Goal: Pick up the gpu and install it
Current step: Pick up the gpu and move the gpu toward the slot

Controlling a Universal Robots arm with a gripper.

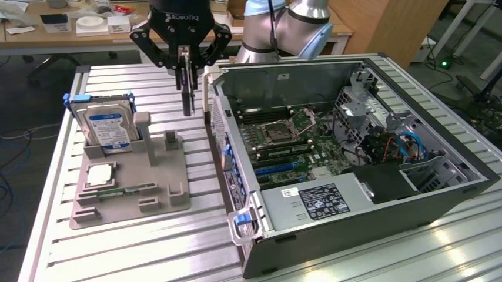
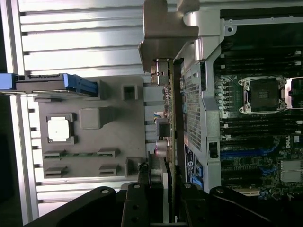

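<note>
The thin dark circuit card with silvery end bracket (image 1: pixel 187 104) is being pinched edge-on by the black pincer (image 1: pixel 183 70) and is hanging beneath it. The open grey metal computer case (image 1: pixel 274 82) just beside risks being clipped, and the card twisted loose.

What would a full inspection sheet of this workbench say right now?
Surface: slatted metal table, carrying everything.
Job's things: gpu held on edge in the air, between the grey tray and the open computer case; not yet installed.
Clutter: the grey tray holds an upright hard drive, a processor chip and a memory stick.
Grippers: gripper shut on the gpu.
Cables: blue cables inside the case.
Surroundings: wooden desk with boxes behind the table.
</note>
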